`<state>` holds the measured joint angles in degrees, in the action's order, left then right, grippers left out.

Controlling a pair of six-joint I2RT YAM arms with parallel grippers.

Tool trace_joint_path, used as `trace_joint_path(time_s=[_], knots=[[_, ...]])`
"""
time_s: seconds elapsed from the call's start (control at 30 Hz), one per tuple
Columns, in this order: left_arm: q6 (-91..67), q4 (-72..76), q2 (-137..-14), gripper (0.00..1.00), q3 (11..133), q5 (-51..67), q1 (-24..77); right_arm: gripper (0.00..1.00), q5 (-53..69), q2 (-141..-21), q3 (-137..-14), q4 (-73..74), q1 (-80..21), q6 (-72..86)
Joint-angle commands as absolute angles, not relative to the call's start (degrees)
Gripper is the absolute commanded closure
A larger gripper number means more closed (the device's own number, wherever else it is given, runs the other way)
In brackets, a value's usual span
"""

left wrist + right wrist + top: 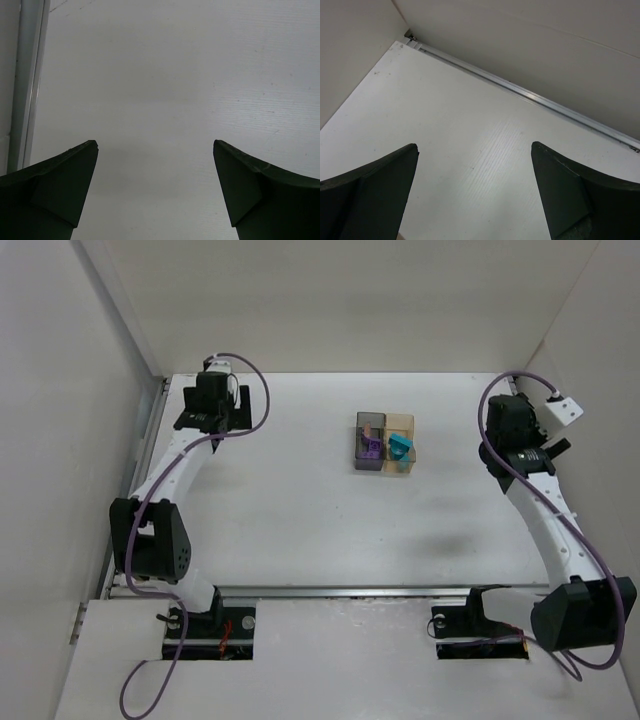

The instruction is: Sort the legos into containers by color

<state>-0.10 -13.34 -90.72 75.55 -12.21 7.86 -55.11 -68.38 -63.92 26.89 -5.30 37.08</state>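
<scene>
Apparently sorted: purple legos (372, 447) in grey bin (357, 445), teal legos (401, 448) in amber bin (402, 423); left gripper (154, 142), right gripper (474, 145) spread empty, so hold clear.

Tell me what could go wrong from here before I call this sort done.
1. The purple legos and teal legos sit close to the divide between the side-by-side dark grey bin and amber bin; a nudge might tip one across.
2. Both wrist cameras see only table between open fingers, and the overhead view is too small to rule out a buried stray.
</scene>
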Motion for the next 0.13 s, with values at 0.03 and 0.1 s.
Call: trace_joint_path(time_s=[0.03,0.1], knots=[[-1.0,-12.5,-88.2,0.00,76.2,-11.2,7.7,0.00,-54.0,-65.9,-64.1,25.8,-5.2,38.3],[-1.5,-12.5,-88.2,0.00,76.2,-11.2,7.7,0.00,-53.2,-63.6,-62.6,23.1,-5.2,37.5]])
